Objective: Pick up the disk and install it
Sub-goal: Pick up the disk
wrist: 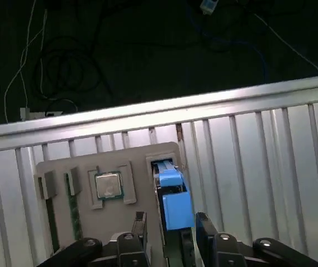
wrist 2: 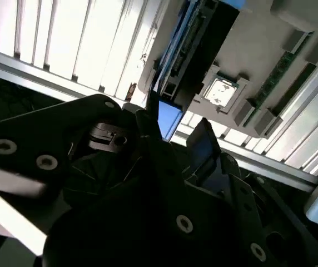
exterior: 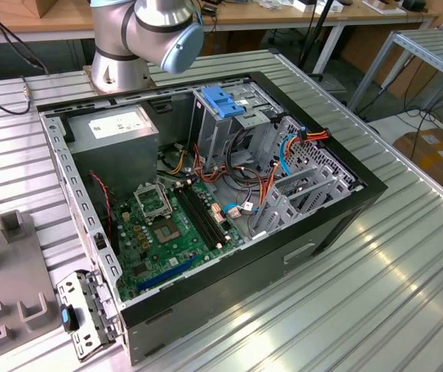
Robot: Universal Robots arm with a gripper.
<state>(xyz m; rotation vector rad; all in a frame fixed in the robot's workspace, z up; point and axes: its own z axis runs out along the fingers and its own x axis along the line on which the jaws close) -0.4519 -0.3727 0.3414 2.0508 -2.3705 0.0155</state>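
The gripper hangs unclenched just above the grey fixture plate on the slatted metal table. A processor chip sits in the plate's pocket. Beside it the disk stands in its slot, its blue end tab between the spread fingers, ungrasped.

Glare streaks the metal table, jaws shadowed

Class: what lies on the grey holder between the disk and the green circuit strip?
In the first wrist view, a square chip sits in its recess between the disk and the strip.
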